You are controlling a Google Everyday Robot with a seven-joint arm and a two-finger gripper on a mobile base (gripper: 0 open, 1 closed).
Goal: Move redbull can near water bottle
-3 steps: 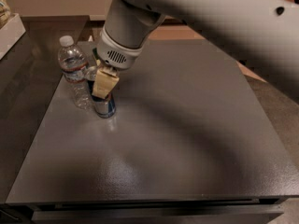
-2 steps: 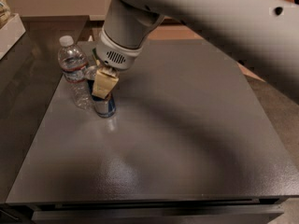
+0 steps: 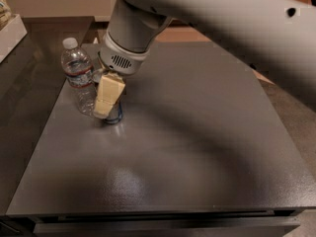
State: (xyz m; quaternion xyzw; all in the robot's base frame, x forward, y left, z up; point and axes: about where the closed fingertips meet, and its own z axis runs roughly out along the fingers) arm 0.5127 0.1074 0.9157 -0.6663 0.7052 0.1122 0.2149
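Redbull can is standing on the grey table, mostly hiding behind the gripper that is reaching down over it; no lettering readable. Water bottle is standing upright just beside it, label band illegible. The gripper is wide open, not clamping the can.

— What's moved?
— The claw's fingers have opened wide. The claw, down at the redbull can just beside the water bottle, looks a touch lower than a second ago.
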